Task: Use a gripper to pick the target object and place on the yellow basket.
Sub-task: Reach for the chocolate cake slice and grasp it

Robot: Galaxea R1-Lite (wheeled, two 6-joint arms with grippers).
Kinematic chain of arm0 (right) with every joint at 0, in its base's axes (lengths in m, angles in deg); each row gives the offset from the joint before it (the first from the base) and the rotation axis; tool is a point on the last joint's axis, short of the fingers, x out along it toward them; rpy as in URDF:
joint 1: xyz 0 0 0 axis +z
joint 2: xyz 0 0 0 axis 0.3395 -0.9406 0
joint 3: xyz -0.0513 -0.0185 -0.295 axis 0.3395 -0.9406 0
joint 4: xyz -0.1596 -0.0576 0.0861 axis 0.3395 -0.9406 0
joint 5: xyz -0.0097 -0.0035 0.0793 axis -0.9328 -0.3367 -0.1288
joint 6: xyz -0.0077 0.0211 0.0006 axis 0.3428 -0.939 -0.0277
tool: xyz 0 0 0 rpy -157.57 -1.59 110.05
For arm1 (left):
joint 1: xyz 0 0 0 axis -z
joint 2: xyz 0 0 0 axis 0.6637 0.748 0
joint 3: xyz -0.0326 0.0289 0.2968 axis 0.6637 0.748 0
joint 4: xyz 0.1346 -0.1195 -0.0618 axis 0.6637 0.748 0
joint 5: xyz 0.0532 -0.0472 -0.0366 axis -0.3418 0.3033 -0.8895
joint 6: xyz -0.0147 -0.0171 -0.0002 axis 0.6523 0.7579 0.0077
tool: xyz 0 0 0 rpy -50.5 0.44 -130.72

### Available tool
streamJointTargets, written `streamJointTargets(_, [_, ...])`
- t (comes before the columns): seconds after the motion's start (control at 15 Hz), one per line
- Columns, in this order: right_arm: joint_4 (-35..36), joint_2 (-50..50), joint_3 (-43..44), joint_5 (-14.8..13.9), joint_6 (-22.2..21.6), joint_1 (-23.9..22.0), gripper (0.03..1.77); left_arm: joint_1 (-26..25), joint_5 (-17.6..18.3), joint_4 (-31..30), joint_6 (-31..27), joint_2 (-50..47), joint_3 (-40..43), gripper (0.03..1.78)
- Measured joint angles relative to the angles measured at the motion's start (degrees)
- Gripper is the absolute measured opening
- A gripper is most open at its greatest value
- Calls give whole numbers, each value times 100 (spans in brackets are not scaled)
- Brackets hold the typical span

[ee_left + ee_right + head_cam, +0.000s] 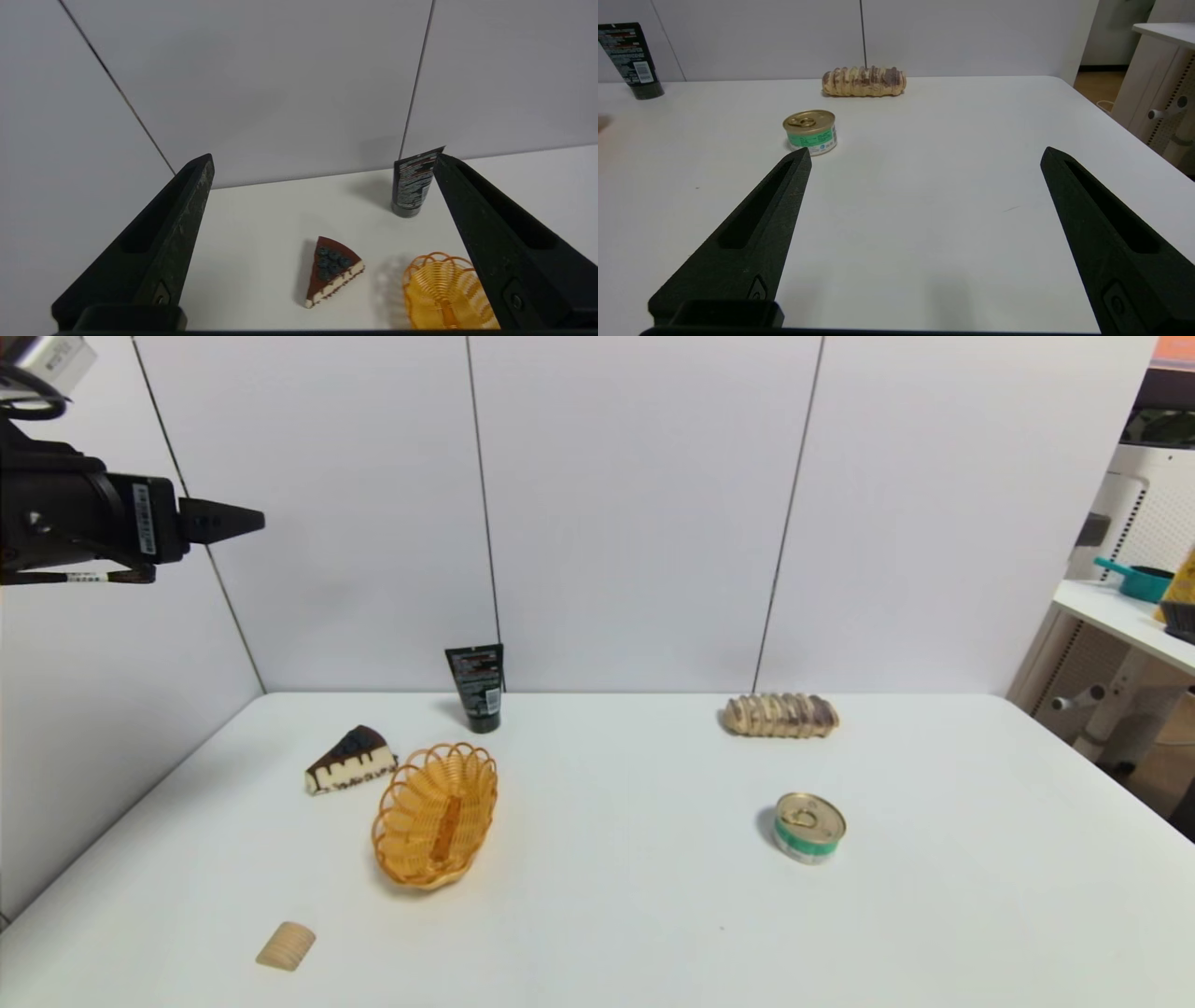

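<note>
The cake slice [351, 760] lies flat on the white bench [653, 896] toward the robot's left, just beside the yellow basket [435, 814] but apart from it, with its rounded back edge toward the wall. It is a wedge with cream sides and a dark chocolate top carrying a cluster of dark berries, and it is probably a light, stiff replica with smooth, somewhat slippery faces. The surest hold would likely be across the two long cream sides near the wide end, since closing near the tip could squeeze it out. The left claw [322, 242] hangs high above the slice, fingers spread wide and empty. The right claw [924, 242] sits low over bare bench near a pull-tab can [811, 131], also wide open. The basket's far side is cut off behind a finger in the left wrist view, and the right arm is absent from the head view.
</note>
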Motion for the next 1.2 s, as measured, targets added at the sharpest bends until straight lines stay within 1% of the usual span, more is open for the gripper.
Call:
streamJointTargets(0.13, [0,0,0,-2,-2,0,170,-388,891,12,-608,610,-327,169])
streamJointTargets(0.27, [0,0,0,-4,-2,0,170,-560,1637,33,-1100,1103,-485,169])
streamJointTargets(0.4, [-2,0,0,-2,0,0,170,-622,2214,74,-1552,1525,-519,169])
streamJointTargets(0.47, [-2,0,0,-2,0,0,170,-633,2406,161,-1736,1702,-519,169])
streamJointTargets(0.53, [0,0,0,0,-2,0,170,-636,2482,282,-1930,1883,-517,169])
streamJointTargets(0.67, [-2,0,0,-2,-2,0,170,-641,2500,583,-2313,2183,-511,169])
streamJointTargets(0.8, [-2,0,0,0,0,-1,170,-641,2498,1125,-2662,2459,-516,169])
streamJointTargets(0.93, [-2,0,0,-2,-2,-1,170,-641,2495,1469,-2973,2738,-538,169])
streamJointTargets(1.07, [-2,0,0,0,-2,-1,170,-641,2495,1514,-3126,3005,-535,169])
streamJointTargets(1.2, [0,0,0,-2,0,0,170,-639,2495,1514,-3154,3256,-530,169])
